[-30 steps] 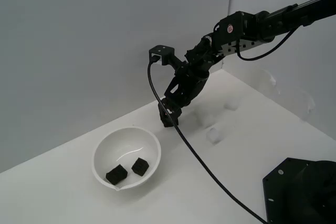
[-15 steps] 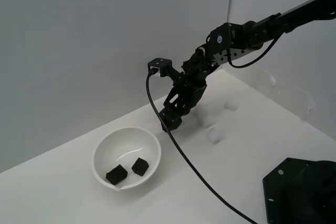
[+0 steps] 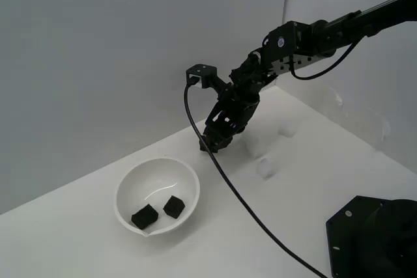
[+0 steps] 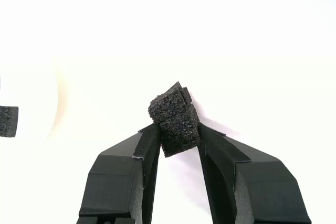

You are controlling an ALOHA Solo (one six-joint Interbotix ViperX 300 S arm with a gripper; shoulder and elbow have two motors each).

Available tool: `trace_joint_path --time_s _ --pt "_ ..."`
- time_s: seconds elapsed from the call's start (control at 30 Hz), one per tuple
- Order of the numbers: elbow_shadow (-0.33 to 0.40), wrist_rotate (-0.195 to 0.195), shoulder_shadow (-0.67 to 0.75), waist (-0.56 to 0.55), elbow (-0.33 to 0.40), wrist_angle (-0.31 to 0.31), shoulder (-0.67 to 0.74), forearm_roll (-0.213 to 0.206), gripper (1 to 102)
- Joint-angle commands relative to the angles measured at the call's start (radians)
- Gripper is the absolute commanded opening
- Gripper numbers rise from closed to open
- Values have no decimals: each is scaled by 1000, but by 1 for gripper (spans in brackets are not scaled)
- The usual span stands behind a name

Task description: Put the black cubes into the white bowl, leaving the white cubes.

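Arm drawn slightly back and up from half a second ago, claw [image 4: 176, 132] narrowed onto one black cube [image 4: 175, 118], beyond the white bowl [image 3: 129, 185], two black cubes [image 3: 159, 211] inside, white cubes [image 3: 266, 168] on bench [image 3: 306, 161]

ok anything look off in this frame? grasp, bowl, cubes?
One thing: the black cube sits skewed in the gripper, pinched near the fingertips rather than square. The white bowl is upright with two black cubes inside; nothing spilled.
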Motion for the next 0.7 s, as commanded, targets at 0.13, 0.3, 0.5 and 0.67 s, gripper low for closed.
trace_joint_path --time_s 0.13,0.3,0.5,0.67 --pt "-3 6 156 18 -2 58 150 -20 28" --pt "-2 -3 279 17 0 106 273 -28 28" --pt "-5 -14 400 -72 -2 124 397 -84 28" --pt "-5 -38 428 -181 -3 123 425 -110 28"
